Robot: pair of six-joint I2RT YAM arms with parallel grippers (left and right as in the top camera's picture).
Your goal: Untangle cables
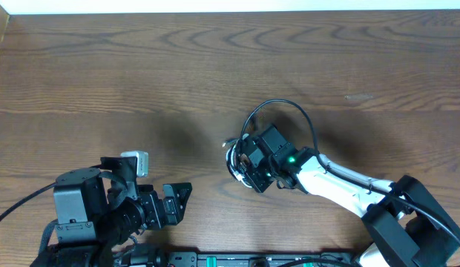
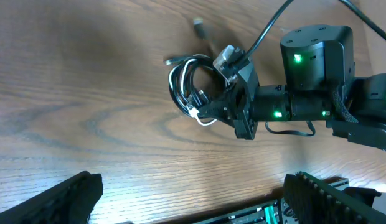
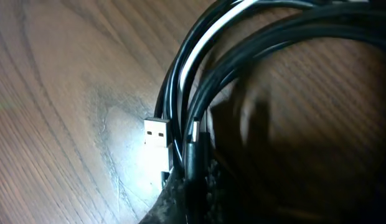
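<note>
The cables [image 1: 233, 159] lie as one small coiled bundle near the middle of the table: black cords and one white cord [image 2: 182, 87]. My right gripper [image 1: 247, 165] is down on the bundle's right side [image 2: 210, 109]. In the right wrist view the cords [image 3: 199, 93] curve down to the closed jaws [image 3: 193, 190], and a silver USB plug [image 3: 157, 132] lies beside them on the wood. My left gripper [image 1: 152, 179] stands open at the table's near left, well away from the bundle. Its two fingers frame bare wood [image 2: 193, 208].
The right arm's own thicker black lead [image 1: 283, 104] loops over the table behind the gripper. A loose plug end [image 2: 199, 23] lies just beyond the coil. The table's near edge with the arms' mounting rail [image 1: 237, 259] runs along the bottom.
</note>
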